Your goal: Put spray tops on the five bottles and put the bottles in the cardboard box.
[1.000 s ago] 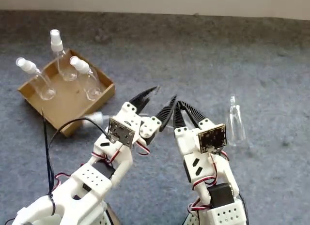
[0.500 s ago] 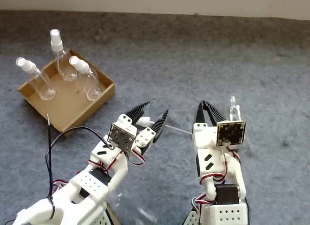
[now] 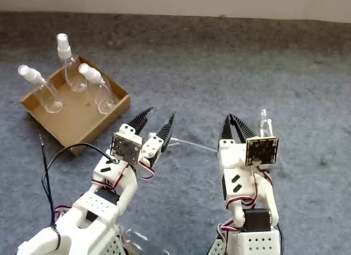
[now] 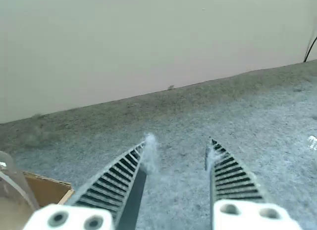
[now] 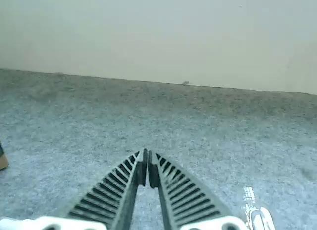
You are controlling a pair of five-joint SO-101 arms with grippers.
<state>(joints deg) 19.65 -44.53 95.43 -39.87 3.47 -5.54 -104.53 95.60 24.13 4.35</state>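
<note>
The grey bench [image 3: 219,63] carries the cardboard box [image 3: 74,117] toward its far left corner. Three bottles [image 3: 97,93] stand in the box with spray tops on, so that share looks done. The left claw [image 3: 163,111] hangs partly open with nothing between its fingers, near the box's near right side. The right claw [image 3: 228,119] is closed tip to tip on nothing. One uncapped bottle [image 3: 267,135] lies just beside it, toward the bench's right edge. A loose spray top [image 3: 158,138] lies under the left claw, its thin tube running toward the right arm. By my reckoning that top must go on and the bottle be boxed. A clear shape [image 3: 134,239] at the near edge may be the fifth bottle; I cannot tell.
</note>
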